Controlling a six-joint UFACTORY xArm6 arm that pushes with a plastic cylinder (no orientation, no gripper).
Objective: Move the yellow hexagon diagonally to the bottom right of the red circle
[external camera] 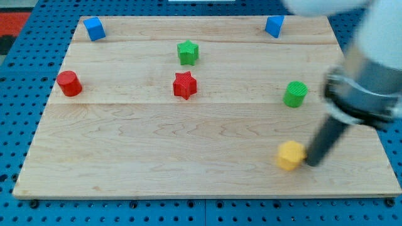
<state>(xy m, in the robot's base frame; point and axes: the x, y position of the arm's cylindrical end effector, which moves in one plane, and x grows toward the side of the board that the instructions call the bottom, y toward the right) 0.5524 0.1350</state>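
Note:
The yellow hexagon lies near the view's bottom right of the wooden board. The red circle stands far off at the view's left edge of the board. My tip is down at the table right beside the yellow hexagon, on its right side, touching or nearly touching it. The rod and arm above are blurred.
A red star sits mid-board, a green star above it. A green cylinder stands above the yellow hexagon. Blue blocks sit at the top left and top right. A blue pegboard surrounds the board.

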